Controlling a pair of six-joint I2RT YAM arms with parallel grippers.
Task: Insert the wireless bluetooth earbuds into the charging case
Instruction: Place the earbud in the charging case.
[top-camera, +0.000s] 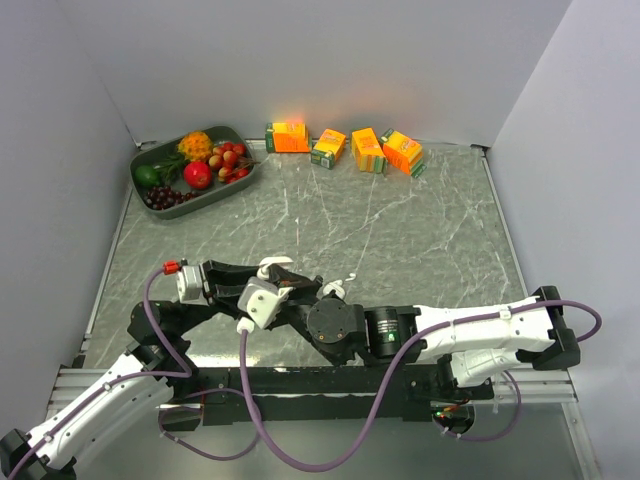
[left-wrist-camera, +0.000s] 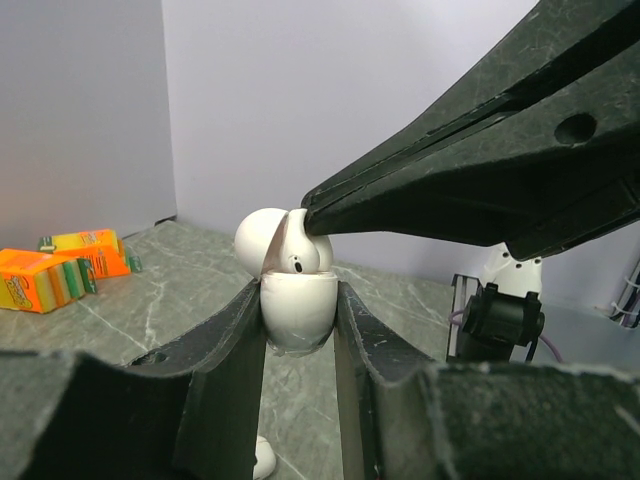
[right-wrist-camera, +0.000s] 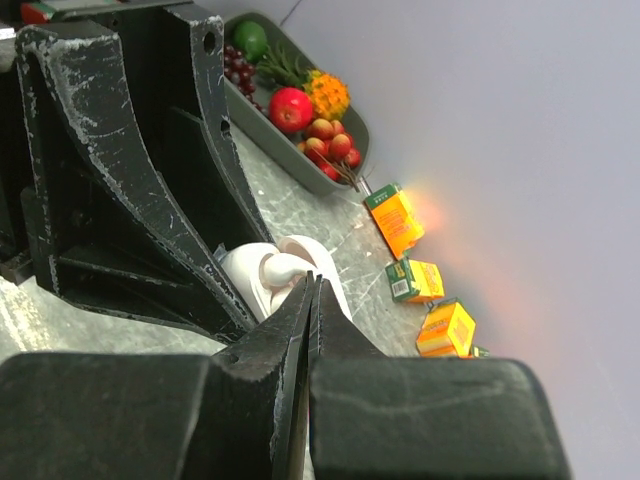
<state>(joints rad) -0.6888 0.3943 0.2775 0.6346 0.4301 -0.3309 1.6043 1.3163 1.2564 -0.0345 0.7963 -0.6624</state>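
Partly hidden between the fingers of the left hand (left-wrist-camera: 298, 312): charging case (right-wrist-camera: 243, 272), pinched upright, lid open. At its mouth, earbud (left-wrist-camera: 297, 250) touched by the closed tips of the right hand (right-wrist-camera: 311, 290), stem out of sight. Below, small white piece (left-wrist-camera: 261, 458) on the counter (left-wrist-camera: 180, 300), cut off, not identifiable. Print on the cartons (left-wrist-camera: 45, 280) too blurred to read.
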